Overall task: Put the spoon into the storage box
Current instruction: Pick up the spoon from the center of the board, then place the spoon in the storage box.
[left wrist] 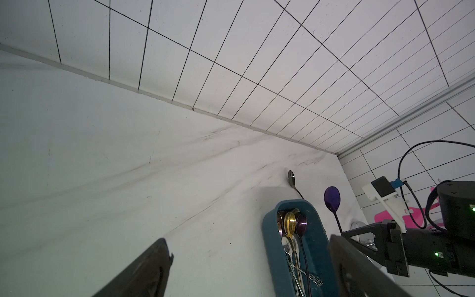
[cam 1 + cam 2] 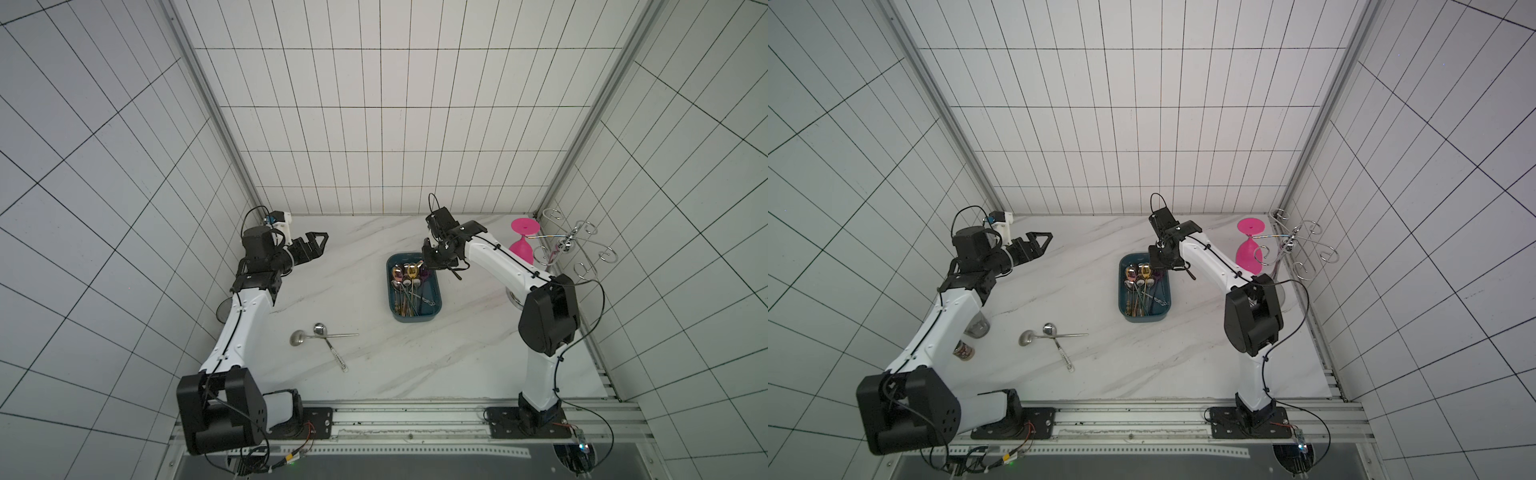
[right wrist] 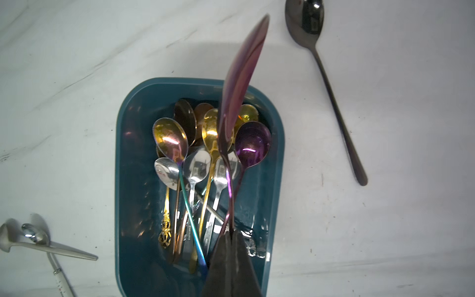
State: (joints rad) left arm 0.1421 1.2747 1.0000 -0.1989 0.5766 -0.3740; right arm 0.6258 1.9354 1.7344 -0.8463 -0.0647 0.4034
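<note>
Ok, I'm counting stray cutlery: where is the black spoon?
In the right wrist view the black spoon lies on the marble tabletop beside the storage box, on its right-arm side.

Iridescent purple spoon (image 3: pixel 241 77), tilted edge-on above the storage box (image 3: pixel 133 144), shallow teal tray holding spoons (image 3: pixel 198 167)

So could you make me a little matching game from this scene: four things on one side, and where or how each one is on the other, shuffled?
Things:
1. big purple spoon
2. black spoon
3. pink goblet
4. left tool

States:
A. upside down
B. open, holding nothing
C. pinched in the shut right tool
D. lying on the table, outside the storage box

Pairs: 1-C, 2-D, 3-A, 4-B.
</note>
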